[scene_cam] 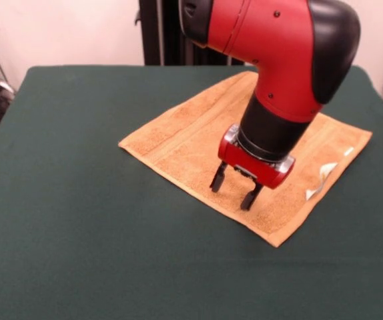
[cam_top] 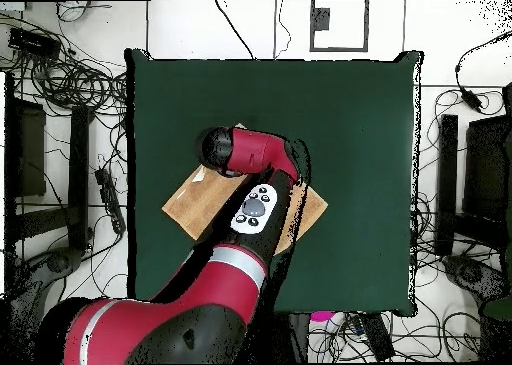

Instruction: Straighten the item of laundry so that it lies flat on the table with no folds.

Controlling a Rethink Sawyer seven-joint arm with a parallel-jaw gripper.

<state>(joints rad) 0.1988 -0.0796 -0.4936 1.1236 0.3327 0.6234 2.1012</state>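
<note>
The orange-yellow towel lies spread on the dark green table, its corners pointing outward like a diamond. A white care tag is turned up at its right edge. My gripper hangs open just above the towel's near part, its two black fingers apart with nothing between them. In the overhead view the arm covers most of the towel, and the gripper itself is hidden under the wrist.
Cables and equipment lie on the floor around the table. A black post stands behind the far edge.
</note>
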